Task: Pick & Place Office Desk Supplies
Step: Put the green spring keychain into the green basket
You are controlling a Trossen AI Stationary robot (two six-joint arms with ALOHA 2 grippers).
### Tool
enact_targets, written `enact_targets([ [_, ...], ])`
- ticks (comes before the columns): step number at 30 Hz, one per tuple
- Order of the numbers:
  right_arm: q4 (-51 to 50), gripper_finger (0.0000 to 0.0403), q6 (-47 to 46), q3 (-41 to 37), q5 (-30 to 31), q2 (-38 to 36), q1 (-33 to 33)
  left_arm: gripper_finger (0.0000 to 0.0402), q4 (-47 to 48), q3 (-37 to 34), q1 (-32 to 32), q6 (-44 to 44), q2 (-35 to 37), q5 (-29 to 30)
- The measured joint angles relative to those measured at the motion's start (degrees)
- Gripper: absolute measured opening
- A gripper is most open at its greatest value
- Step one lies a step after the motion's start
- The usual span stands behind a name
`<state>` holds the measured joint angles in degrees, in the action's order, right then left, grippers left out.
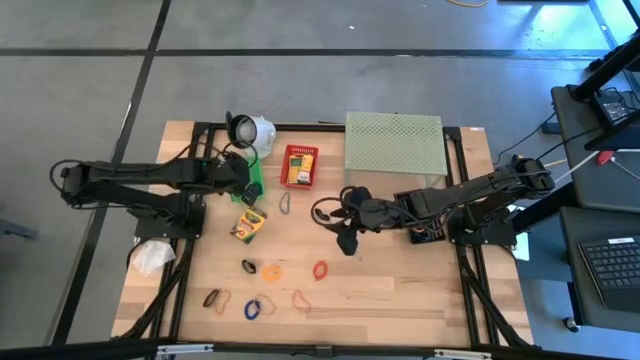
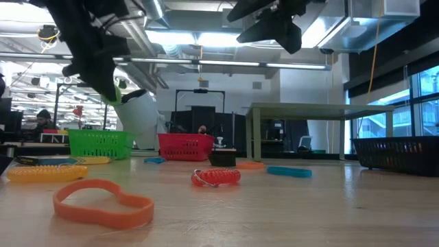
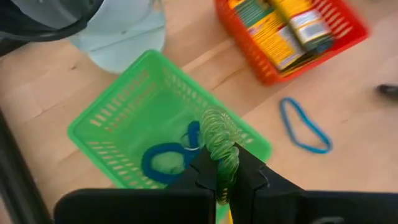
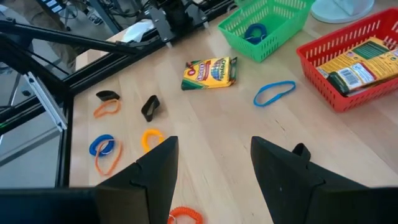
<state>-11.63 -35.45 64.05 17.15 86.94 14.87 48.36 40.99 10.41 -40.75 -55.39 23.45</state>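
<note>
Light wooden table (image 1: 400, 290) with black frame rails along its sides. Upper left of the high view: white round object (image 1: 252, 130), just below it a green basket (image 1: 251, 177) – blue loops inside per the left wrist view. Red basket (image 1: 298, 165) upper centre, crayon boxes in it. Pale green perforated shelf (image 1: 394, 146) upper right. Loose crayon box (image 1: 249, 225) left of centre; blue band (image 1: 285, 203) just right of it. Lower part: black band (image 1: 249, 266), yellow coil (image 1: 272, 271), red coil (image 1: 320, 269), black-and-orange pair (image 1: 216, 298), blue band (image 1: 253, 308), thin orange band (image 1: 300, 300). White crumpled thing (image 1: 151, 257) at the left edge – cannot tell what.
</note>
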Motion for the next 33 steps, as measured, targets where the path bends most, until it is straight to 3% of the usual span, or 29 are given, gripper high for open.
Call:
enact_targets([
  [12, 0.0, 0.0203, 1.5, 0.0, 0.0, 0.0, 0.0, 0.0007, 0.4, 0.0, 9.2, 7.7, -11.5, -2.6],
  [21, 0.0, 0.0203, 1.9, 0.0, 0.0, 0.0, 0.0, 0.002, -0.1, 0.0, 10.1, 11.3, -18.3, -5.6],
  [33, 0.0, 0.0203, 2.0, 0.0, 0.0, 0.0, 0.8, 0.0044, -0.4, 0.0, 10.1, 13.1, -20.8, -8.2],
])
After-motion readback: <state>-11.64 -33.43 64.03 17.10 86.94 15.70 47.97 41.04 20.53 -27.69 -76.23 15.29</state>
